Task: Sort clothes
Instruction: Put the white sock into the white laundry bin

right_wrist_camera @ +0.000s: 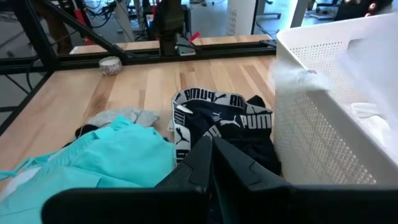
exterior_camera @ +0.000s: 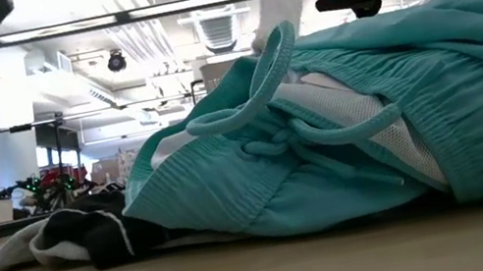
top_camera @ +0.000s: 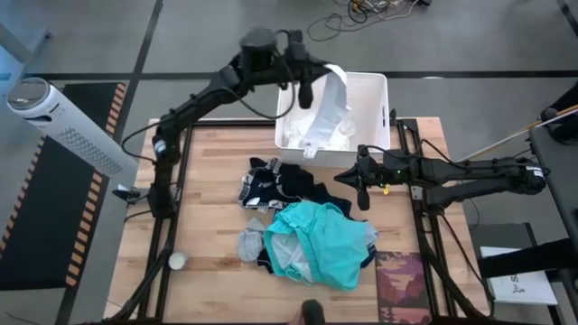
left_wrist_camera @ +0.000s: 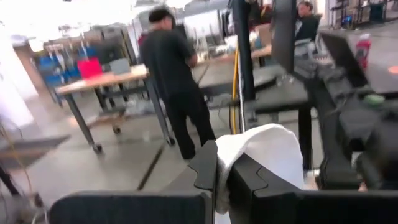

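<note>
Teal garment (top_camera: 318,244) sits at the near middle of the table (top_camera: 212,171), bunched, drawstring loop up in the low view; it fills most of that view. Grey piece (top_camera: 252,241) touches its left edge. Dark red mat (top_camera: 405,285) lies flat just to its right at the near edge.

Navy garment with white print (top_camera: 275,183) lies just beyond the teal, touching it, mid-table.

Right gripper (top_camera: 363,191) hovers just right of the navy garment, above the table, beside the teal's far right corner. In its wrist view the fingers (right_wrist_camera: 205,158) are pressed together, nothing between them; navy lies right ahead of the tips, teal off to one side, grey between the two.

White bin (top_camera: 377,97) stands at the far edge of the table, right of centre, white fabric already inside.

Left gripper (top_camera: 308,93) is raised over the bin's left part, clamped on the white garment (top_camera: 327,108); cloth hangs from the fingers (left_wrist_camera: 208,168) down into the bin. Wrist view shows the cloth pinched between both pads and draped over one.

Small round cup (top_camera: 178,261) near the left front corner, well apart from the clothes. A person (left_wrist_camera: 174,81) stands in the room beyond.
</note>
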Robot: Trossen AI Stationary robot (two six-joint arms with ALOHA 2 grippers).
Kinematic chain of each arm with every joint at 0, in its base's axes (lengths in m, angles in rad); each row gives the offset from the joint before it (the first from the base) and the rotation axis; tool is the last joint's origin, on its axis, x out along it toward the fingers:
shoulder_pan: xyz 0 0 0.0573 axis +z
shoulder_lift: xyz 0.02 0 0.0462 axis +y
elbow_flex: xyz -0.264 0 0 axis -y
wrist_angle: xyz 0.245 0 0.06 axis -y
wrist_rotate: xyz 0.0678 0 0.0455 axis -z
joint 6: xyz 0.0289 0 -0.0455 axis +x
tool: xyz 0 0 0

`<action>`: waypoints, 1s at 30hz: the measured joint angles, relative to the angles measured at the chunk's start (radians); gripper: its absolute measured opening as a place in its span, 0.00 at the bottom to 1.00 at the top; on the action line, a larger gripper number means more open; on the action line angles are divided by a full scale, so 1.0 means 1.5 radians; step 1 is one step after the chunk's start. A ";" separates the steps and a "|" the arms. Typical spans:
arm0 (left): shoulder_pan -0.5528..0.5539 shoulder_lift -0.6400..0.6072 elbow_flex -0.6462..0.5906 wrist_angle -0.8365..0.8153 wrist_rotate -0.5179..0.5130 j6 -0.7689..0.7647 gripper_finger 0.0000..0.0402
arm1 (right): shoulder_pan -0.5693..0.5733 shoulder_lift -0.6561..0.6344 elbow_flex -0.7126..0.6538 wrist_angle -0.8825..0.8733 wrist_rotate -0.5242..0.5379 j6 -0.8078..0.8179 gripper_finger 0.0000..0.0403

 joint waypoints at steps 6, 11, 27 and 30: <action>0.025 0.022 -0.056 -0.014 -0.001 0.002 0.02 | 0.000 0.000 0.000 0.000 0.000 -0.013 0.00; 0.035 0.026 -0.108 -0.005 -0.006 0.010 0.08 | 0.000 0.000 0.000 0.000 0.000 -0.017 0.00; 0.035 0.019 -0.121 -0.062 -0.006 0.077 0.48 | -0.001 0.000 0.000 0.031 0.000 -0.017 0.00; 0.035 0.017 -0.102 -0.079 -0.006 0.078 0.53 | -0.001 0.000 0.010 0.030 0.000 -0.018 0.00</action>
